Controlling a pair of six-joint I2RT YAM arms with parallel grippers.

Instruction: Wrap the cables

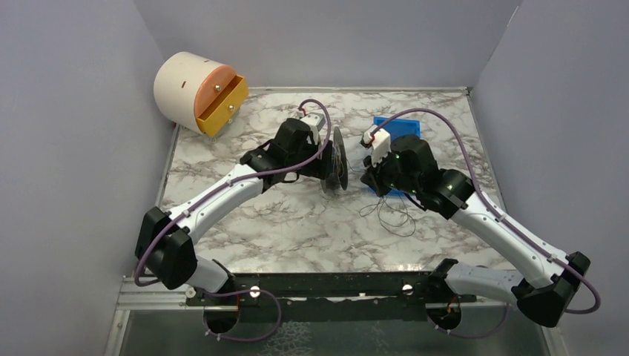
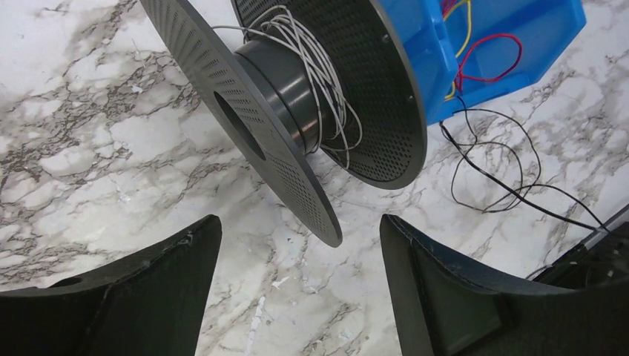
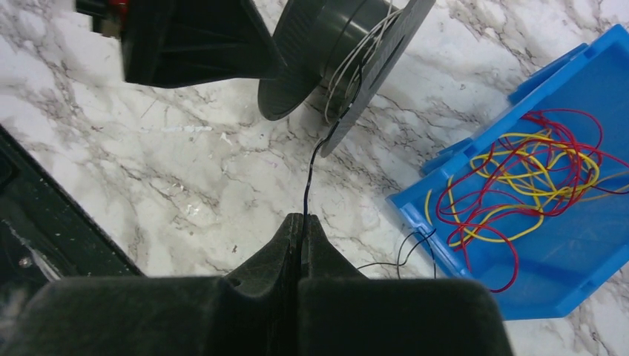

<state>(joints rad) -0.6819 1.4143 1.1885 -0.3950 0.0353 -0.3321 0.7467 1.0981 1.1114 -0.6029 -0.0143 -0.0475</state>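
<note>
A black double-disc spool (image 1: 337,159) stands on edge mid-table with pale wire wound on its hub (image 2: 326,81). My right gripper (image 3: 304,216) is shut on the thin black cable (image 3: 310,174), which runs taut from its fingertips up to the spool (image 3: 334,44). More of the black cable (image 1: 393,211) lies in loose loops (image 2: 497,170) on the marble beside the right arm. Red and yellow cables (image 3: 519,170) sit tangled in the blue bin (image 3: 593,245). My left gripper (image 2: 300,222) is open just short of the spool's near disc (image 2: 245,111), touching nothing.
A cream drum with an orange drawer (image 1: 196,93) sits at the back left corner. The blue bin (image 1: 397,124) stands behind the right wrist. Grey walls close in three sides. A black rail (image 1: 319,285) runs along the near edge.
</note>
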